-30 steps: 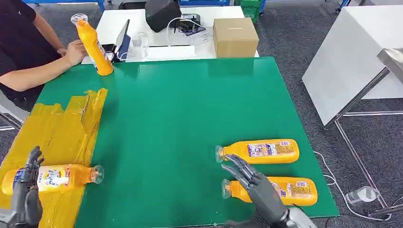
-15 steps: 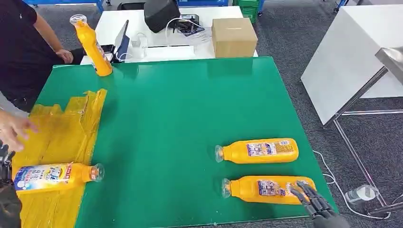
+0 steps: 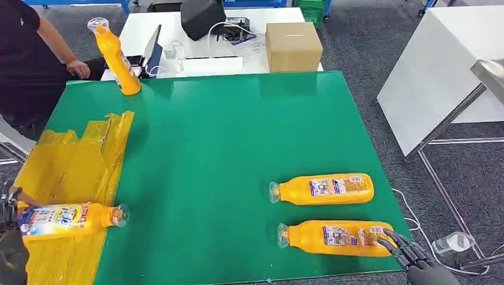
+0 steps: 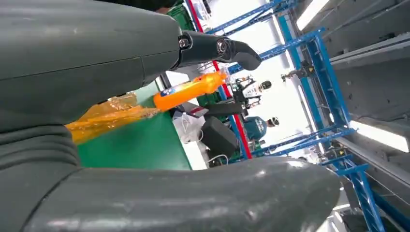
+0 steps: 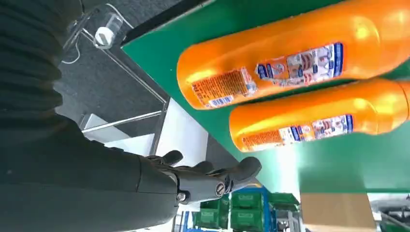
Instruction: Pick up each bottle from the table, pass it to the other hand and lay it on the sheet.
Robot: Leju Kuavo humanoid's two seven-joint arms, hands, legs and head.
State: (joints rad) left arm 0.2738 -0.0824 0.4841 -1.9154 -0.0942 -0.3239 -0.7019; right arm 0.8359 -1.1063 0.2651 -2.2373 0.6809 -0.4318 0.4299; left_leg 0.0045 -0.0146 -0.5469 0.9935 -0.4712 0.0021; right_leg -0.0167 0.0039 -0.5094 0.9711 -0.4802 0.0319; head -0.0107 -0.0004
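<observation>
Two orange bottles lie side by side near the front right of the green table (image 3: 238, 130): the farther bottle (image 3: 324, 189) and the nearer bottle (image 3: 336, 236), also seen as the larger bottle (image 5: 290, 63) and the smaller bottle (image 5: 319, 118). My right hand (image 3: 416, 264) is at the table's front right corner, fingers spread, just beside the nearer bottle's base and holding nothing; its fingers (image 5: 208, 176) are empty. A third bottle (image 3: 65, 218) lies on the yellow sheet (image 3: 77, 160). My left hand (image 3: 9, 237) is by that bottle's base, open. A fourth bottle (image 3: 116, 56) stands tilted at the far left corner.
A person (image 3: 30, 59) sits at the far left, one hand (image 3: 77, 68) near the tilted bottle. A cardboard box (image 3: 293, 46) and cables lie on the white desk behind. A white table (image 3: 440, 71) stands to the right; a clear item (image 3: 451, 243) lies on the floor.
My right hand has pulled back from over the two bottles to the front right corner. My left hand has come off the bottle on the sheet. The person's hand has left the tilted bottle, and a hand is at the base of the bottle on the sheet.
</observation>
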